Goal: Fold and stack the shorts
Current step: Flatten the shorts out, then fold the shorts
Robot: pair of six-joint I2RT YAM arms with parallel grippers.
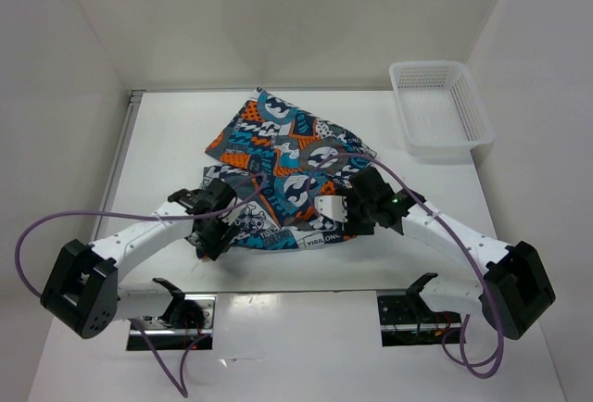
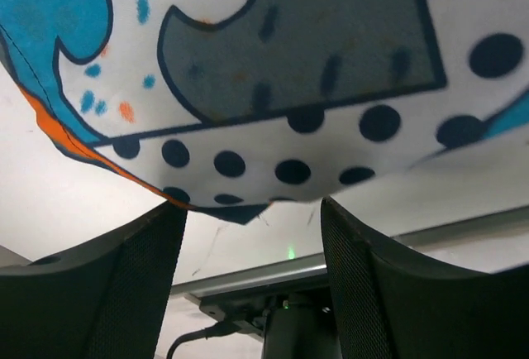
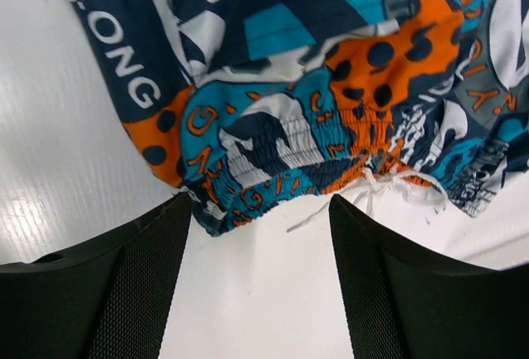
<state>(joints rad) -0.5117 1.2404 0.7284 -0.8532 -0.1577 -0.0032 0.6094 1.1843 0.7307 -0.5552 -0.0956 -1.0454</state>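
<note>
The shorts point(image 1: 283, 161), in a blue, orange, white and grey patchwork print, lie partly spread in the middle of the white table. My left gripper point(image 1: 216, 228) is at their near-left corner. In the left wrist view it is open point(image 2: 252, 210), with a dotted fabric edge point(image 2: 289, 86) hanging just at its fingertips and not pinched. My right gripper point(image 1: 355, 206) is at the near-right edge of the shorts. In the right wrist view it is open and empty point(image 3: 260, 206) over bare table. The gathered waistband point(image 3: 306, 136) and white drawstring point(image 3: 388, 189) lie just beyond its tips.
A white mesh basket point(image 1: 440, 106) stands at the back right of the table. A metal rail point(image 1: 125, 152) runs along the table's left side. White walls enclose the back and sides. Purple cables loop off both arms.
</note>
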